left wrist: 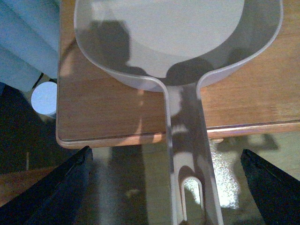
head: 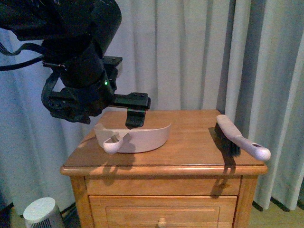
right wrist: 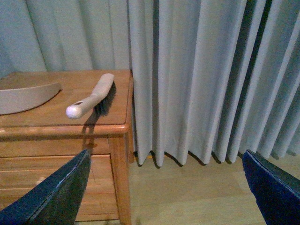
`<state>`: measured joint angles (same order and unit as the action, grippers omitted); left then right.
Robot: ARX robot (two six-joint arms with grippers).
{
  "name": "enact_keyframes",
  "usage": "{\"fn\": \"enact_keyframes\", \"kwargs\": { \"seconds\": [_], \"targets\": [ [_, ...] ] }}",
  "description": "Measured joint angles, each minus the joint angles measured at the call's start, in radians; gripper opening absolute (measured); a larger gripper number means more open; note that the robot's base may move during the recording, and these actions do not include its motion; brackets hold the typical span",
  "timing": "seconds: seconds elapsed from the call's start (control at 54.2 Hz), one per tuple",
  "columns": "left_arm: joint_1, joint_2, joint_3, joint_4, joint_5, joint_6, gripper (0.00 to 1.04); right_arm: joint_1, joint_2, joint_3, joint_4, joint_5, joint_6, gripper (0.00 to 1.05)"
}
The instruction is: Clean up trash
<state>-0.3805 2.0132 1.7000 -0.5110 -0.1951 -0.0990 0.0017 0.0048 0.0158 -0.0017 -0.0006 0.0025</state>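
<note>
left gripper (left wrist: 165, 151) hangs wide open astride the dustpan (head: 137, 135) handle, gripping nothing; right gripper (right wrist: 166, 157), well away from the brush (head: 237, 137), is equally spread and empty. no trash shows in any view (perhaps hidden). an off-centre pinch could tip the dustpan off the nightstand (head: 190, 142).

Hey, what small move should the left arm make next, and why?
Probably lower the left gripper and close on the dustpan handle: its fingers stand open on either side of the handle, and nothing is gripped yet.
</note>
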Motion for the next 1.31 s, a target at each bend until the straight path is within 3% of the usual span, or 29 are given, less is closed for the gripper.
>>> {"fn": "enact_keyframes", "kwargs": {
  "seconds": [0.995,1.309],
  "targets": [
    [0.010,0.164,0.072,0.034,-0.018,0.047,0.97,0.000,0.000,0.000,0.000,0.000,0.000,0.97],
    [0.011,0.166,0.064,0.048,-0.021,0.057,0.48,0.000,0.000,0.000,0.000,0.000,0.000,0.97]
  ]
}}
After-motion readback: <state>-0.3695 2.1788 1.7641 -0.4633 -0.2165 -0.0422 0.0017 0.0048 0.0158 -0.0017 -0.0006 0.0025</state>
